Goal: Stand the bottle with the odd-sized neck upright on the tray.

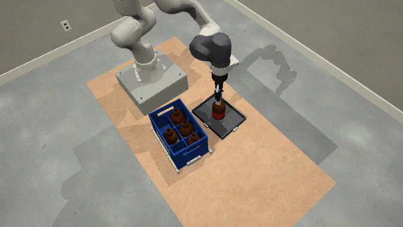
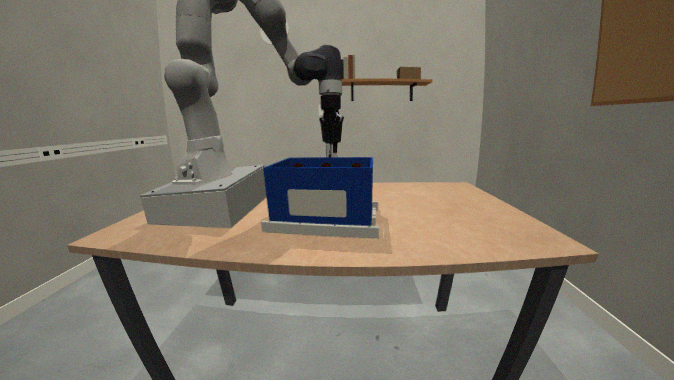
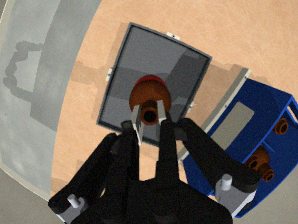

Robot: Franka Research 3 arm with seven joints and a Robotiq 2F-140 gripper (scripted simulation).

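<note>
The brown bottle with the red band (image 1: 218, 114) (image 3: 150, 94) stands upright over the tray (image 1: 231, 119) (image 3: 122, 57), within its rim as we look down. We cannot tell whether its base bears fully on the tray's floor. Our tool (image 1: 219, 102) (image 2: 331, 154) (image 3: 150, 111) points straight down above it, its fingers drawn nearly together, one on each side of the neck, and we have the bottle gripped there. In the wrist view we see the round opening between the fingertips.

The tray is dark and shallow with a raised rim, and it lies flat on the bench (image 1: 254, 167) (image 2: 450, 215) (image 3: 240, 30). Small pale blocks (image 1: 235, 129) (image 3: 173, 36) sit against its outer edges.

Near the tray, and apart from it, we have the blue crate (image 1: 195, 150) (image 2: 320, 177) (image 3: 252, 95), upright and level. Dividers split its inside, and four brown bottles (image 1: 185, 129) (image 3: 260, 159) stand in it: three along the side nearer the tray, one in the middle of the other row. Pale rails (image 1: 165, 149) (image 2: 320, 230) (image 3: 235, 90) run along the crate's foot, and its long walls carry plain pale labels (image 2: 317, 203) (image 3: 232, 125).

Beyond the crate, our arm (image 1: 125, 33) (image 2: 187, 75) rises from a grey block (image 1: 164, 94) (image 2: 185, 210) on the bench. Farther back, a wall shelf (image 2: 385, 81) holds a brown box (image 2: 409, 73).
</note>
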